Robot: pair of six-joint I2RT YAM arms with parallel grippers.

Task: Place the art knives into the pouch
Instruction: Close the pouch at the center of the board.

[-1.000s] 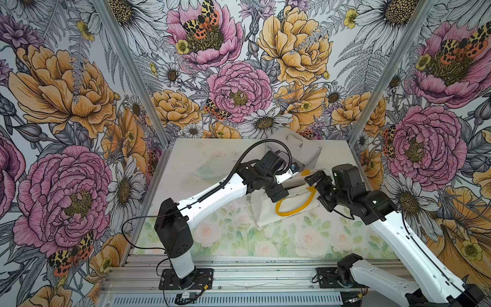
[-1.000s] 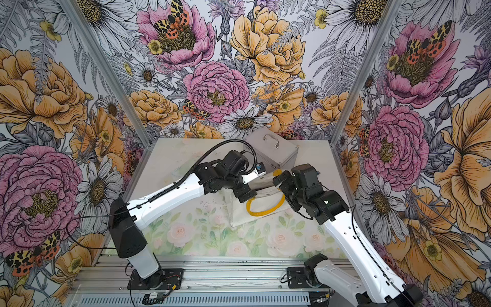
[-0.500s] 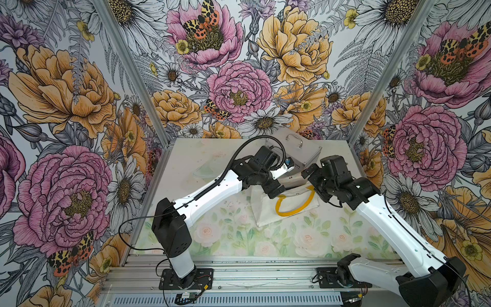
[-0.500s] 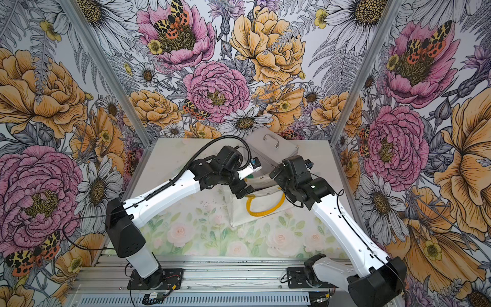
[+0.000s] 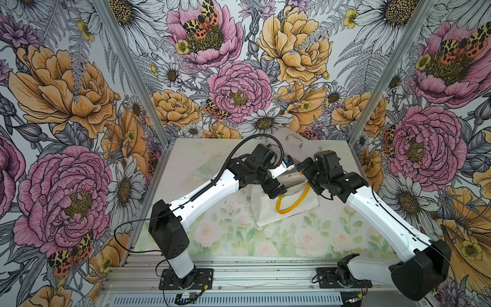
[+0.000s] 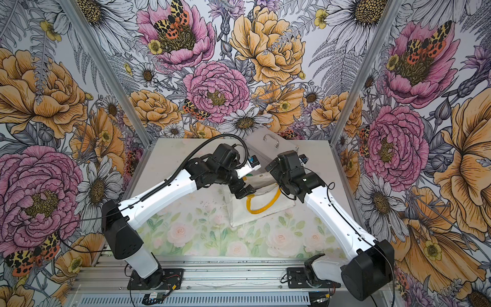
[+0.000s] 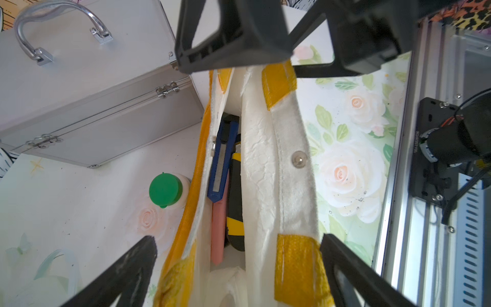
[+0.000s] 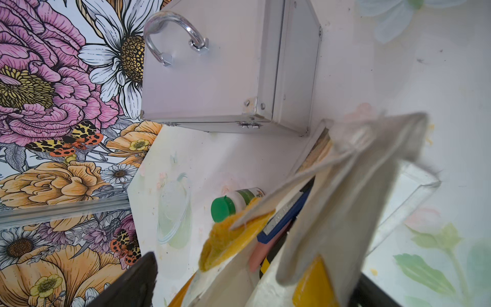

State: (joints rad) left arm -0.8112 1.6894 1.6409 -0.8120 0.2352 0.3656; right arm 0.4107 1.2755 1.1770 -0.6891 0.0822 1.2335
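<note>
The white pouch [image 5: 268, 210] with yellow loop handles [image 5: 291, 206] lies mid-table; both top views show it [image 6: 239, 212]. In the left wrist view its mouth [image 7: 261, 159] gapes, and inside lie a blue art knife [image 7: 221, 159], a pink one [image 7: 218, 234] and a yellow-and-black one [image 7: 236, 210]. My left gripper [image 7: 237, 239] is open, its fingers standing either side of the near end of the mouth. The right gripper [image 8: 255, 268] is open too, astride the far end, where the rim looks blurred. Neither holds anything.
A silver metal case [image 5: 292, 143] with a chrome handle stands at the back, just behind the pouch. A white bottle with a green cap [image 7: 166, 190] lies beside the pouch. A pale print on the tabletop shows further left.
The right arm has lowered its elbow and drawn its gripper back toward the case end of the pouch. The left gripper has shifted only slightly. Both stay open.
</note>
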